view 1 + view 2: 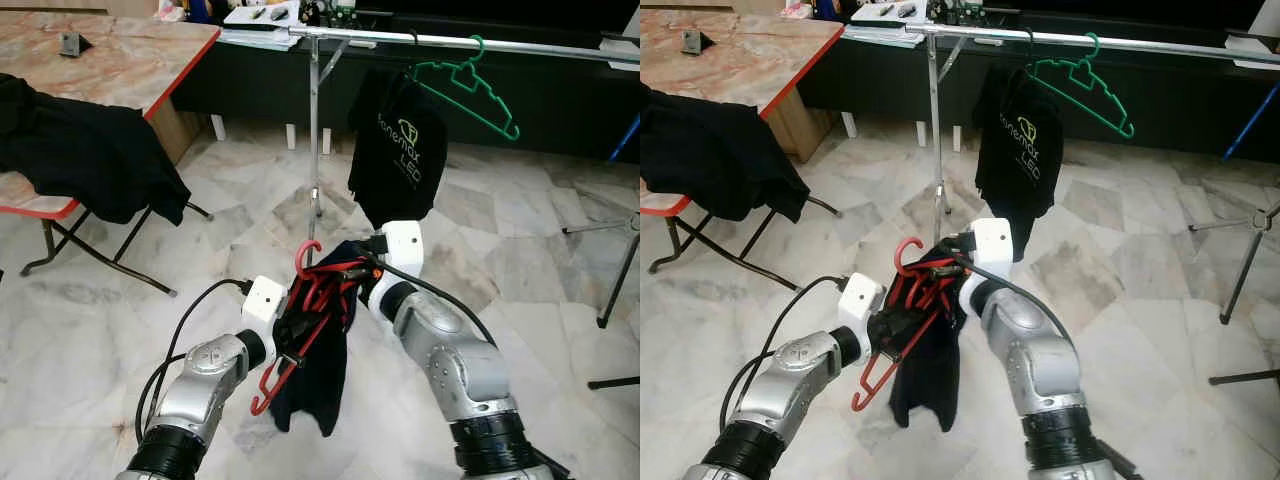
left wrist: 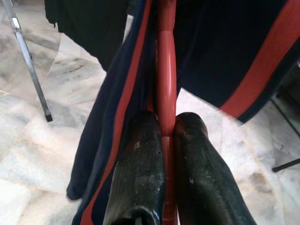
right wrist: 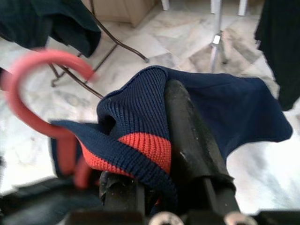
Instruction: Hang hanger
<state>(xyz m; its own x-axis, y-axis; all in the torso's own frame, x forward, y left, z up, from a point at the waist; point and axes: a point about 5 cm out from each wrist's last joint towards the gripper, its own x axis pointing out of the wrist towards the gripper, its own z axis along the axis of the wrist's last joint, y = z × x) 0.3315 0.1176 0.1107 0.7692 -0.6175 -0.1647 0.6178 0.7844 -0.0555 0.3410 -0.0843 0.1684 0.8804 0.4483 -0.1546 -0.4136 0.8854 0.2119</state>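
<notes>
A red hanger (image 1: pixel 305 256) carries a navy garment with red stripes (image 1: pixel 316 392) and is held low in front of me, over the floor. My left gripper (image 1: pixel 290 345) is shut on the hanger's red bar (image 2: pixel 166 89), its two fingers (image 2: pixel 140 164) pressed against it. My right gripper (image 1: pixel 356 268) is shut on the garment's ribbed navy-and-red edge (image 3: pixel 136 140) just beside the hook (image 3: pixel 28 84); the cloth covers one finger. The silver clothes rail (image 1: pixel 450 41) runs across the back, well above and beyond both grippers.
On the rail hang an empty green hanger (image 1: pixel 470 88) and a black printed T-shirt (image 1: pixel 400 150). The rail's upright pole (image 1: pixel 314 130) stands behind the held hanger. A red-edged table (image 1: pixel 130 60) with a black cloth (image 1: pixel 85 150) draped over it is at left. Metal stand legs (image 1: pixel 610 290) are at right.
</notes>
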